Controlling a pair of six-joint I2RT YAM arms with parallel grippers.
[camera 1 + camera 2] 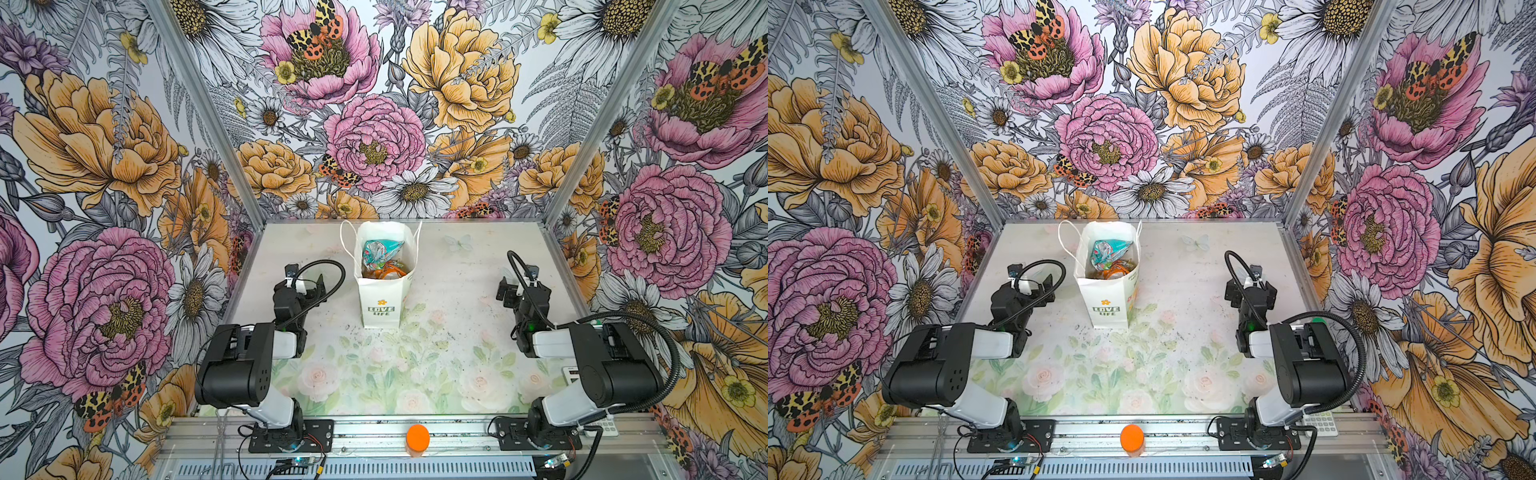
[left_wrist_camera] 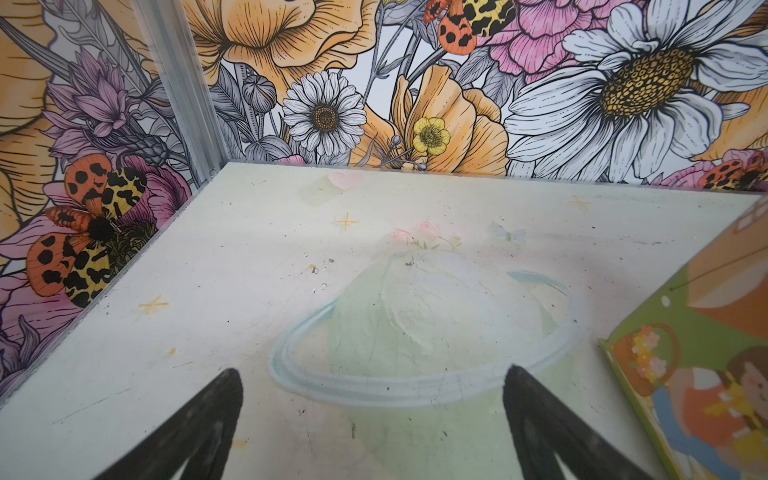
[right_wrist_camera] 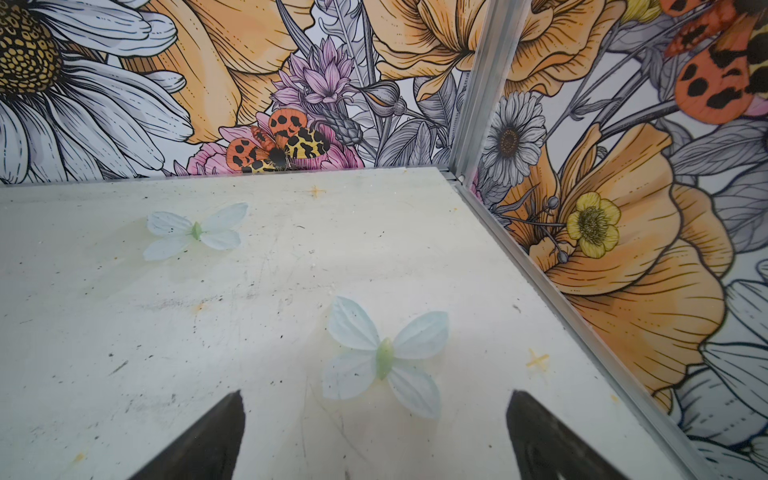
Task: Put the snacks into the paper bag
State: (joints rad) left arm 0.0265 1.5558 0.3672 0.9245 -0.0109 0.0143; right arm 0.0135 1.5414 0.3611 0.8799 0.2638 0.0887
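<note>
Orange knob (image 1: 417,436) sits on the front rail. Both arms are folded back, elbows raised and wrists low over the surface (image 1: 457,266), one on each side of the bag (image 1: 382,299). Left fingers (image 2: 199,428) spread wide, empty. Right fingers (image 3: 208,436) likewise. Bag upright, mid-rear, well apart from both. Snacks (image 1: 380,253) lie inside it.
</note>
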